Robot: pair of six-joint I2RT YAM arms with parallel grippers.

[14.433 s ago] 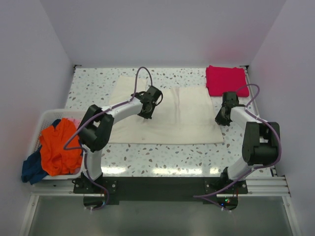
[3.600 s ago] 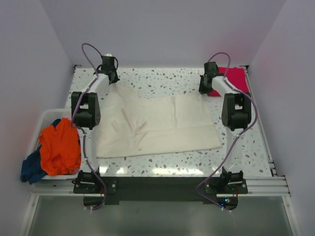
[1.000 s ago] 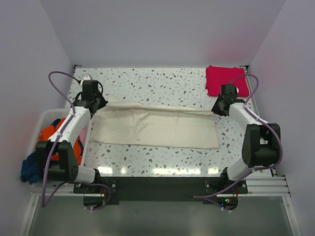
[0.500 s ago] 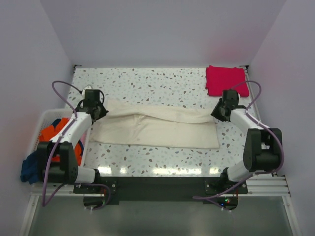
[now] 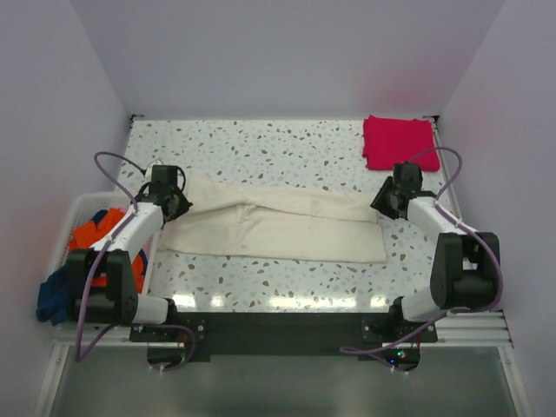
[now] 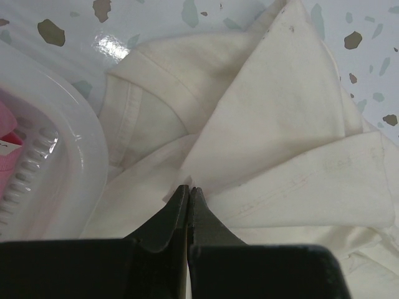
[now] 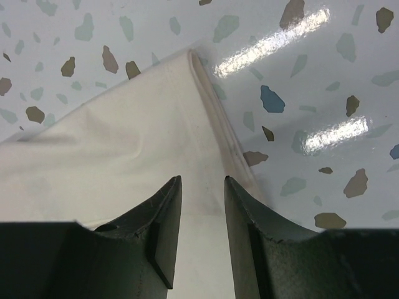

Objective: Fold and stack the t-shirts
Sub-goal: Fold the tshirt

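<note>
Left edge of the desk [image 5: 287,148]: white basket [image 5: 82,201] holds an orange shirt [image 5: 87,239], a dark blue shirt [image 5: 52,300] drooping over its near rim, and a bit of pink cloth [image 6: 9,124]. We note the left gripper [image 5: 174,205] clenched on a fold at the left end of the cream t-shirt [image 5: 278,224]. It lies as a long rumpled band across the desk's middle. Right gripper [image 5: 383,201] has its jaws parted over its right corner, gripping nothing. Magenta t-shirt [image 5: 398,142] lies folded at the far right corner.

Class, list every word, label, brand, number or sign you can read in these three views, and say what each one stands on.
None: no view shows readable text.
The cream t-shirt, the magenta-red t-shirt, the white basket and the speckled table carry no print.
A small pale patch on the pink cloth in the left wrist view may be a tag, but it is too small to read.
</note>
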